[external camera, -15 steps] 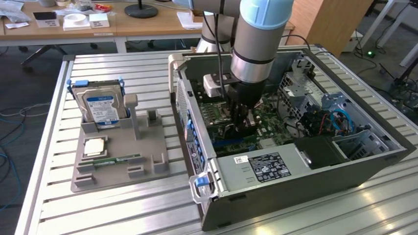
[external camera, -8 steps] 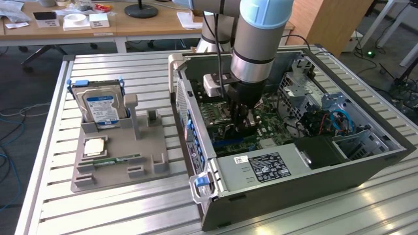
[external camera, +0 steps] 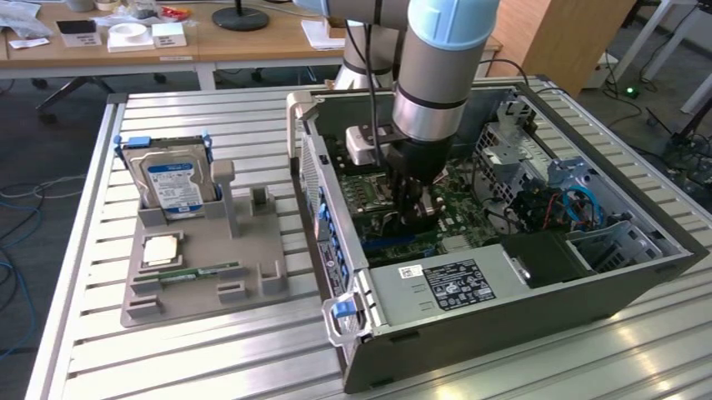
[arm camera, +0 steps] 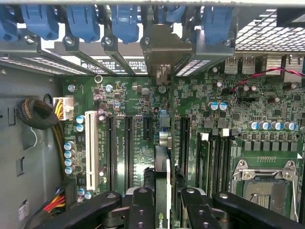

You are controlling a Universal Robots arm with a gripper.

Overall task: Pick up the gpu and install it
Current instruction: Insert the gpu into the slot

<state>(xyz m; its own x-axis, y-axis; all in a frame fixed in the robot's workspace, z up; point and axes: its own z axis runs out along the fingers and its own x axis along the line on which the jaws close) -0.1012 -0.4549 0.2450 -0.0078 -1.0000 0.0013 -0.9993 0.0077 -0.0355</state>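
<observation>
I have the arm reaching down into the open case [external camera: 623,275], the gripper [external camera: 418,218] low over the motherboard [external camera: 462,212]. On the wrist view the gripper [arm camera: 163,202] is closed partway on the gpu [arm camera: 162,176], its dark fingers [arm camera: 142,205] pressed to either side of the card, which I see edge-on. The card stands upright over the expansion slots [arm camera: 127,148], its metal bracket [arm camera: 164,52] up against the case's rear wall among the blue clips [arm camera: 125,21]. Whether it is fully seated I cannot tell. Outside the case, the hard drive [external camera: 172,185] stands in the grey holder [external camera: 200,275], with the RAM stick [external camera: 200,272] lying flat in it.
</observation>
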